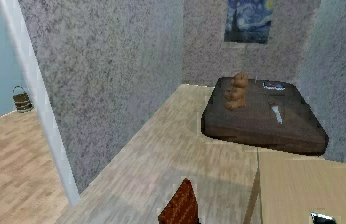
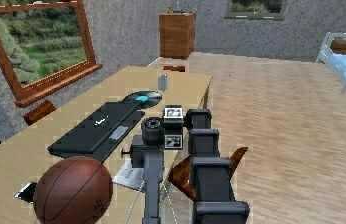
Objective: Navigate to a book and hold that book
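Observation:
On a dark brown low bed (image 1: 266, 125) in the forward view's right half lies a flat dark thing with a pale mark (image 1: 274, 87), book-like in shape. Beside it sit a brown teddy bear (image 1: 238, 92) and a small pale object (image 1: 278, 112). In the arm side view the arm (image 2: 201, 175) rises over a long wooden table (image 2: 41, 150). The gripper (image 2: 147, 128) shows over the tabletop beside a dark laptop (image 2: 96, 128). Things lie on the table behind it, so I cannot tell whether it holds anything. A white flat item (image 2: 129, 176) lies next to the arm.
A speckled grey wall (image 1: 101, 70) stands close on the forward view's left, with a doorway and a bucket (image 1: 21, 98) beyond. A table corner (image 1: 301, 190) and chair back (image 1: 179, 205) are near. The table carries a basketball (image 2: 73, 190), a cup (image 2: 164, 81) and a phone (image 2: 26, 190). A dresser (image 2: 177, 35) stands farther off.

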Controlling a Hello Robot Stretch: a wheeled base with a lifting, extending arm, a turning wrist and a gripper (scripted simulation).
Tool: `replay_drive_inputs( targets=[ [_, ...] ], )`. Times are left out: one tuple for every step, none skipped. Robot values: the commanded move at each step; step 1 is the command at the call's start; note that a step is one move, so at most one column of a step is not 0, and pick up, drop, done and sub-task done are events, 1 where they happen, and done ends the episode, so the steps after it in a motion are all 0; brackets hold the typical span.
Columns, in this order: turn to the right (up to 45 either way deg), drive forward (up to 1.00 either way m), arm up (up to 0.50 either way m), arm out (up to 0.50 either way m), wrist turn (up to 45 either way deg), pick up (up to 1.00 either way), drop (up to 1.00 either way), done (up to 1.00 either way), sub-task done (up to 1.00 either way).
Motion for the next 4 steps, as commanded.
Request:
replay_drive_inputs(
  targets=[
    [0.0, 0.0, 0.0, 0.0, 45.0, 0.0, 0.0, 0.0, 0.0],
    [0.0, 0.0, 0.0, 0.0, 45.0, 0.0, 0.0, 0.0, 0.0],
    [0.0, 0.0, 0.0, 0.0, 45.0, 0.0, 0.0, 0.0, 0.0],
    [0.0, 0.0, 0.0, 0.0, 30.0, 0.0, 0.0, 0.0, 0.0]
  ],
)
